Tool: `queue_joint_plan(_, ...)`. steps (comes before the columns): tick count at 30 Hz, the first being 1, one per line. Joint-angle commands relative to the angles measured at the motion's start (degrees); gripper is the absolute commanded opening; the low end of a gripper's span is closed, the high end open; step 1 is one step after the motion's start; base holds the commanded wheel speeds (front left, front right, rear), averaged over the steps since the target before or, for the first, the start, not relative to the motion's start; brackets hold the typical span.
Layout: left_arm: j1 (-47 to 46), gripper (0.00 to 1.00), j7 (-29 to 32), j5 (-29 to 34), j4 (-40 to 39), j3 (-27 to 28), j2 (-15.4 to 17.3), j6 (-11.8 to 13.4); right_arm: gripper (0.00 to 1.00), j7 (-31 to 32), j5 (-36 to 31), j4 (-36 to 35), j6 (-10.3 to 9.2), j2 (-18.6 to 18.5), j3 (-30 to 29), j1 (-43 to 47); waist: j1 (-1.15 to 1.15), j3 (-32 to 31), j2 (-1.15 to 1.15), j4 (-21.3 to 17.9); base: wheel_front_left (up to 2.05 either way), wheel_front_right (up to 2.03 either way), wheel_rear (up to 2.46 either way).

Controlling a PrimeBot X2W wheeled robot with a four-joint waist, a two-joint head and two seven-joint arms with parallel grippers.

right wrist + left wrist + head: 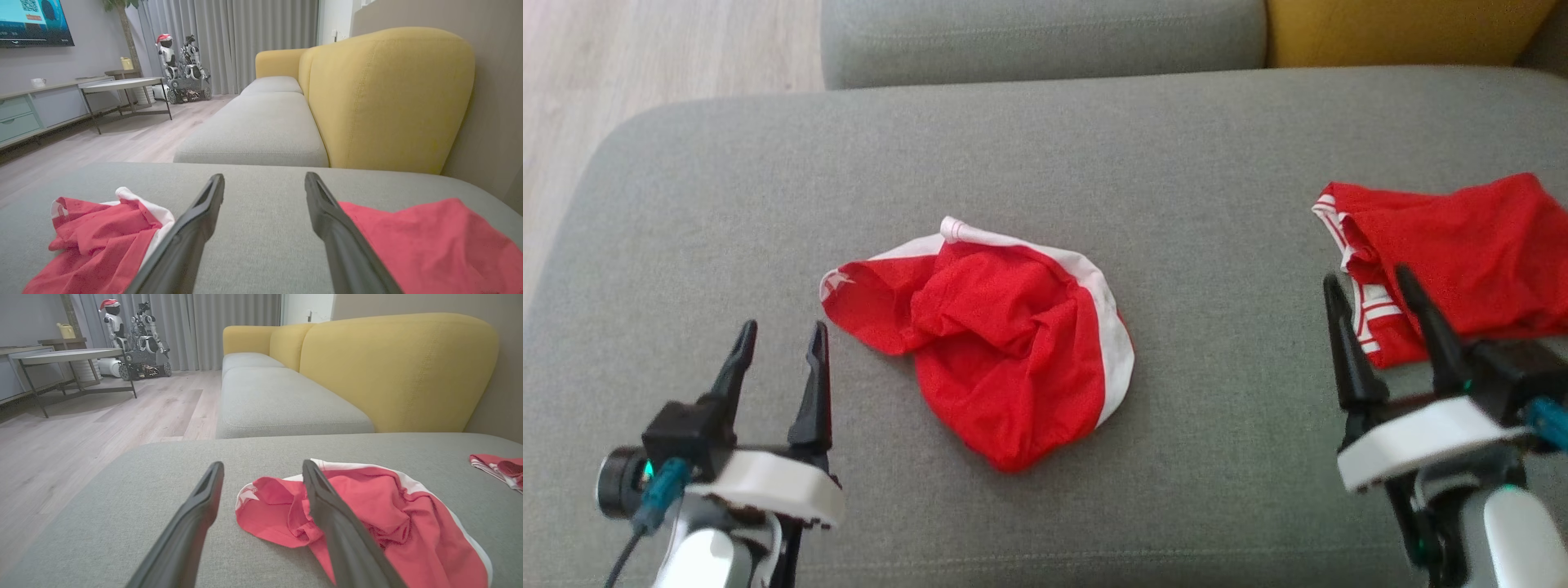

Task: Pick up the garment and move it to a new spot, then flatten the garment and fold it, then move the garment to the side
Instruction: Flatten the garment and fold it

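Past the broad grey fabric sofa cushion [1045, 139] lie a pale wooden floor [645, 57] and a mustard-yellow padded backrest [1388, 33]. The left wrist view adds a low table [69, 355] and a parked white robot in a red hat [112, 318].

The left gripper [783, 331] stands just left of the crumpled red garment [1005, 343], its 2 fingers apart over bare cushion. In its wrist view 1 finger hides part of that cloth.

The right gripper [1368, 282], jaws also spread and gripping nothing, crosses the near corner of the flatter red garment [1462, 245]. Whether it touches the garment cannot be told. That garment, white-striped at its hem, lies at the cushion's right and runs off the head view's edge.

The crumpled one sits mid-cushion, bunched into a rounded heap with a white band along its far and right edges.
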Motion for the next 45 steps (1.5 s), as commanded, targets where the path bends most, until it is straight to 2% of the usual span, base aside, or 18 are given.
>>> queue_joint_plan(1, -1.3, 1.0, 0.1, -0.5, -2.3, 1.8, 1.5, 0.6, 1.0, 0.8, 0.0, -2.8, -0.04, 0.2, 1.1, -0.2, 0.0, -0.7, 0.0, -0.1, 0.0, 0.0, 0.0)
queue_joint_plan(10, 0.9, 1.0, 1.4, -0.4, -3.5, 1.1, 2.3, 1.1, 1.0, 2.0, 0.6, -4.5, -0.04, 1.1, 0.0, 3.6, 0.0, -2.2, 0.0, 0.4, 0.0, 0.0, 0.0)
queue_joint_plan(38, 0.1, 1.0, 1.7, -1.0, -4.4, 0.4, 2.9, 2.0, 1.0, 2.4, 0.6, -3.5, -0.04, 1.7, 1.2, 2.6, 0.0, -1.2, 0.0, 1.0, 0.0, 0.0, 0.0)
queue_joint_plan(45, -2.5, 1.0, 1.3, -0.9, -4.5, -0.3, 2.4, 1.5, 1.0, 4.0, 2.4, 1.1, -0.04, 1.6, 6.2, 0.5, 0.0, 1.9, 0.0, 3.2, 0.0, 0.0, 0.0)
